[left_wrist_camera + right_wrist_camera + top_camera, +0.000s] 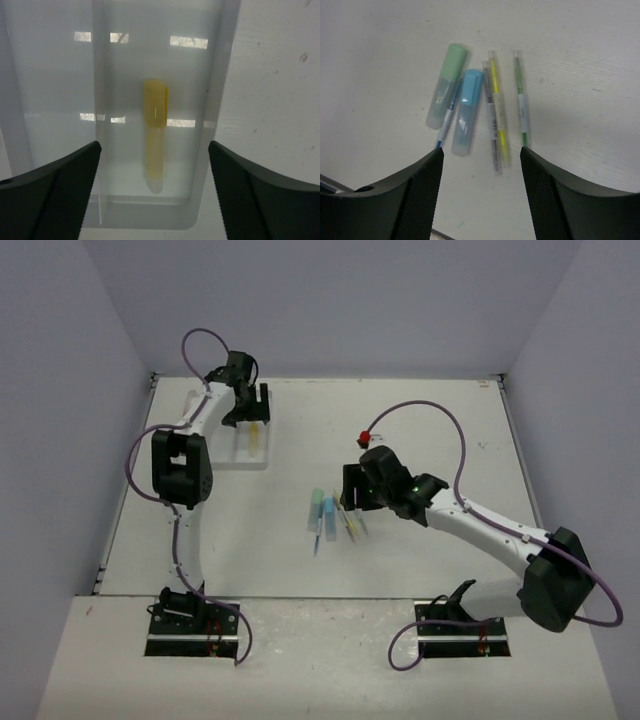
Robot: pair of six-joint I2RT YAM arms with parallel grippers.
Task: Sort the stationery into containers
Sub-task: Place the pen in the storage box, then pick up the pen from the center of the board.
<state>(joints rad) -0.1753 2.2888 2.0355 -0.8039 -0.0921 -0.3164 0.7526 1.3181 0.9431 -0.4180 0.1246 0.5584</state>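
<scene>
L end effector (154,150) spread above tray (216,100) w/ yellow highlighter (155,107) in edge compartment; R end effector (481,152) spread.

Open table (440,440) rings the pens (495,115); the tray (217,75) walls in the highlighter (155,115).

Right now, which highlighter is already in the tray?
The yellow highlighter: it lies in a tray compartment; the green highlighter and blue highlighter lie on the table.
</scene>
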